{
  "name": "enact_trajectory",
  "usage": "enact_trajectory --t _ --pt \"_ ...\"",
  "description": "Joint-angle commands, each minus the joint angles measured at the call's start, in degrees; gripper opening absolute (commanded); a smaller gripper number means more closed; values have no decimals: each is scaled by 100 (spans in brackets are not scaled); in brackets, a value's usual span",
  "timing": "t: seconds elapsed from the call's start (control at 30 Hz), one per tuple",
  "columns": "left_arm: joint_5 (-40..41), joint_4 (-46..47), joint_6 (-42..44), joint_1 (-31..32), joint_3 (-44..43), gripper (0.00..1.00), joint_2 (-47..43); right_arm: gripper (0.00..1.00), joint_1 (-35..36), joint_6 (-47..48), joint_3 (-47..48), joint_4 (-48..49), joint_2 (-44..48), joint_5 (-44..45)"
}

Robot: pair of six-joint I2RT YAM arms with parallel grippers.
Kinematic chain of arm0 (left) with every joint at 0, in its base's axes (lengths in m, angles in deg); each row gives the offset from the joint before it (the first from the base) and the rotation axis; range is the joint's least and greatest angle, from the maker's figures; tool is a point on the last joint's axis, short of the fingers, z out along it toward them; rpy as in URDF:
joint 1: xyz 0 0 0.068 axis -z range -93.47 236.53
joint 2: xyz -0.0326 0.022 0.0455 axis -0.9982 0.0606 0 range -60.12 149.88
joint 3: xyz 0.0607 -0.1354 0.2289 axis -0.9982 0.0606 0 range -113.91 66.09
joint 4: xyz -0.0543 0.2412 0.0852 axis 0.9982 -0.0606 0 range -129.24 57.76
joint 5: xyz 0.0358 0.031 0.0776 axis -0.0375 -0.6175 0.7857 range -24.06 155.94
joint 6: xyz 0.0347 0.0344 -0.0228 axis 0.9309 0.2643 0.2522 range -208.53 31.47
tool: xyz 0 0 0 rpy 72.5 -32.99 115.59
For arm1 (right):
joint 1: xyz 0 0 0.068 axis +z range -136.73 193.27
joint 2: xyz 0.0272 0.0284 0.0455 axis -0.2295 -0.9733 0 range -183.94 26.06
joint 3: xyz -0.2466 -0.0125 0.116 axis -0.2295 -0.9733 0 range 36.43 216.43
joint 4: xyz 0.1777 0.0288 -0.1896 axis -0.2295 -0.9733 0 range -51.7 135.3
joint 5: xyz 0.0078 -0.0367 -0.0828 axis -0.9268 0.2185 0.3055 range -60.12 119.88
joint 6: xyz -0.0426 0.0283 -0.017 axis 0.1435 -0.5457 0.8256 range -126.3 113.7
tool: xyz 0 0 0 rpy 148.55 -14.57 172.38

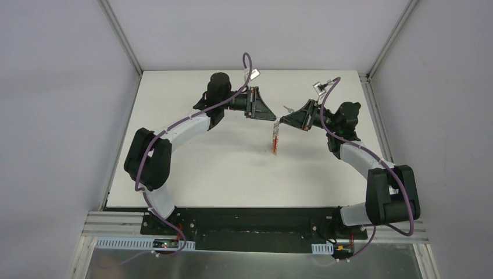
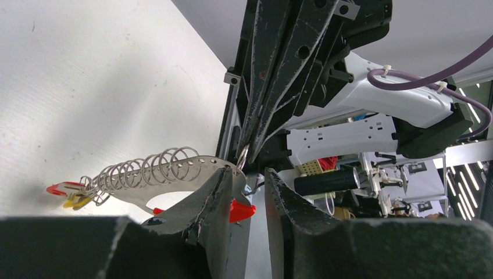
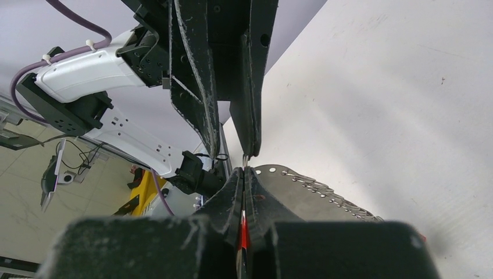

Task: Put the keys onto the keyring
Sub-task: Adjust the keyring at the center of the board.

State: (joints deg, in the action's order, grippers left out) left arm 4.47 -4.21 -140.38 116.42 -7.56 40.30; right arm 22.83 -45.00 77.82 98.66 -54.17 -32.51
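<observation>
The keyring [image 1: 275, 138] hangs in the air above the middle of the table, grey half [image 2: 174, 177] up, carrying several wire rings. Keys with red and yellow tags [image 2: 68, 193] dangle at its far end. My left gripper [image 2: 247, 174] has its jaws part way apart round the keyring's near end, where a red tip [image 2: 241, 210] shows. My right gripper [image 3: 245, 170] is shut on a thin piece of bare metal. This piece touches the top end of the grey plate [image 3: 302, 197]. In the top view both grippers [image 1: 274, 119] [image 1: 281, 121] meet tip to tip.
The white table [image 1: 203, 168] is bounded by grey walls with aluminium rails at the left [image 1: 119, 35] and right [image 1: 383, 52]. The arm bases sit on a black bar [image 1: 250, 224] at the near edge.
</observation>
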Motion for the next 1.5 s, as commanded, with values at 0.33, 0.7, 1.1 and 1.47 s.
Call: enact_trajectory --t 0.33,0.7,1.1,1.47 --pt "-74 232 -69 54 -242 28 144 0 -27 -238 72 601 -43 -117" --pt "-119 405 -255 138 -238 22 153 0 -26 -251 71 605 -66 -74" --pt "-150 484 -319 208 -265 13 169 0 -28 -240 54 590 -45 -51" --pt "-207 326 -179 210 -395 0 206 0 -25 -25 104 408 -93 -155"
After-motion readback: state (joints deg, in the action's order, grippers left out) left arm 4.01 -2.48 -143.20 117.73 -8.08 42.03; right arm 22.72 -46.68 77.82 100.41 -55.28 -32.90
